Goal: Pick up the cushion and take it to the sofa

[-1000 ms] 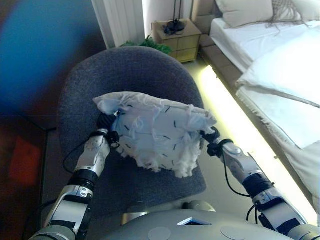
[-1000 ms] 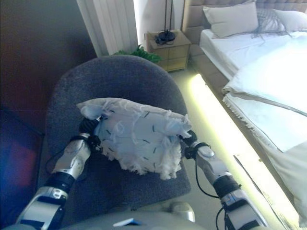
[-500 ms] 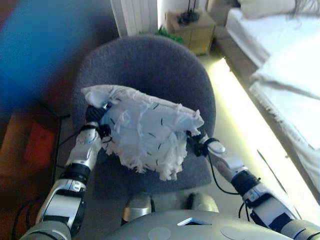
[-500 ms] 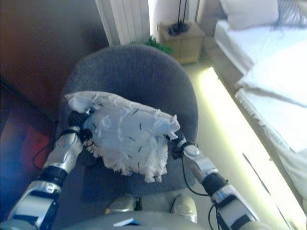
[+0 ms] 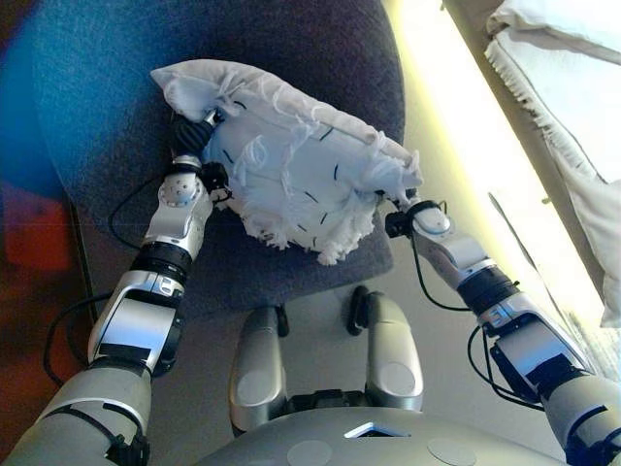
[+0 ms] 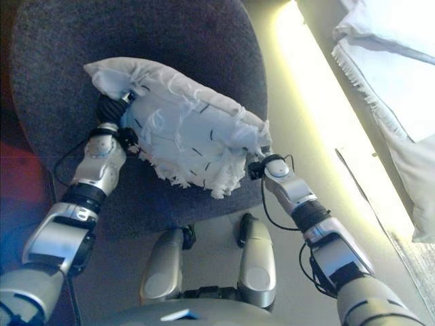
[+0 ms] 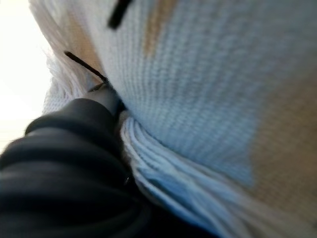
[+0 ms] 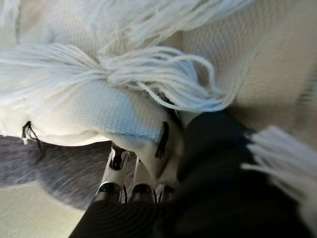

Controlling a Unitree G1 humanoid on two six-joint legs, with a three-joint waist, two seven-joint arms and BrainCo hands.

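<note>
A white cushion with fringed edges and small black marks hangs between my two hands, over the seat of a dark grey upholstered chair. My left hand grips the cushion's left end, and its thumb tip presses into the cloth. My right hand holds the cushion's right corner. Its fingers curl under the cushion's edge, with the grey seat beyond them. The cushion hides only the fingertips of both hands from above.
A bed with white fringed bedding runs along the right side. A bright lit strip of floor lies between the bed and the chair. A red patch shows on the dark floor at the left.
The whole picture has shifted: the camera has tilted down, so the bedside cabinet and pillows have left the view. Both hands still hold the cushion over the grey chair.
</note>
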